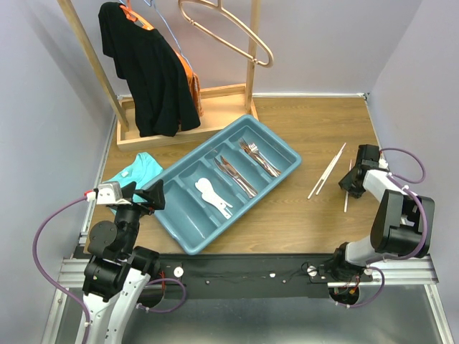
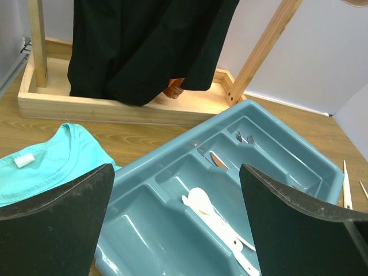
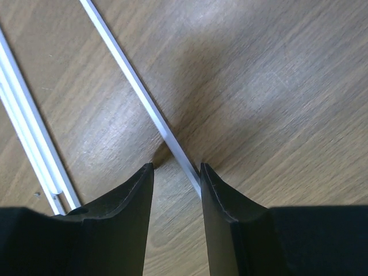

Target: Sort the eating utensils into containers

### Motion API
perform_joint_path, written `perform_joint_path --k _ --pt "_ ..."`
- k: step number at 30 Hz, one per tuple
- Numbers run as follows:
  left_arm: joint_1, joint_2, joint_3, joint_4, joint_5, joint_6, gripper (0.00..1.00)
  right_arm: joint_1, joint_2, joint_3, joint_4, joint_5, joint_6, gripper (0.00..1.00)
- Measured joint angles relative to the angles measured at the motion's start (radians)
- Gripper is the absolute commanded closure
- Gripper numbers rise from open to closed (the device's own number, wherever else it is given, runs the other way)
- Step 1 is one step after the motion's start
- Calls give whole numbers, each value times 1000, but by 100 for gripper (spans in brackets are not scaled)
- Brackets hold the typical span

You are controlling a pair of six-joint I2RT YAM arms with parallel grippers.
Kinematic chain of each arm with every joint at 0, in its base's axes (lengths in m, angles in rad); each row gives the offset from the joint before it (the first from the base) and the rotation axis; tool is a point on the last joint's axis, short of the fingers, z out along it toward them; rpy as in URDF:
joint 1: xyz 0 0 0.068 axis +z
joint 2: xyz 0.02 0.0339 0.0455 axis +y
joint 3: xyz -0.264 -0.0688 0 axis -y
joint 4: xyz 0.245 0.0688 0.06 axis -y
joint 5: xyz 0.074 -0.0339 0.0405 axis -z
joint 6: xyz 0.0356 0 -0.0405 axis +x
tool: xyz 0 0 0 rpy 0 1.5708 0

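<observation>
The teal tray (image 1: 290,147) lies diagonally mid-table. White spoons (image 1: 213,195), silver knives (image 1: 235,175) and forks (image 1: 258,156) each fill a compartment; the nearest compartment holds nothing. Two chopsticks (image 1: 326,172) lie together on the wood to the tray's right. A third chopstick (image 3: 132,77) runs between the fingers of my right gripper (image 3: 177,169), touching only the right finger (image 3: 215,195); the jaws are low on the table with a gap still between them. My left gripper (image 2: 177,172) hovers open and empty over the tray's (image 2: 322,167) near-left end, spoons (image 2: 215,218) below it.
A wooden rack (image 1: 186,129) with a black garment (image 1: 147,68) and large hangers (image 1: 229,32) stands at the back left. A teal cloth (image 1: 133,172) lies left of the tray. The pair of chopsticks (image 3: 26,132) lies left of my right fingers.
</observation>
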Motion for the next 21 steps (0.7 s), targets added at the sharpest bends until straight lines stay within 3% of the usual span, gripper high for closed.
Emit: perform_joint_path --k 7,14,21 --pt "0 0 0 0 0 0 1 -1 8 -6 18 0 -7 68" --pt "0 0 0 0 0 0 1 -1 9 -16 52 -18 -3 97" --pt "0 0 0 0 0 0 1 -1 1 -19 57 -23 8 98"
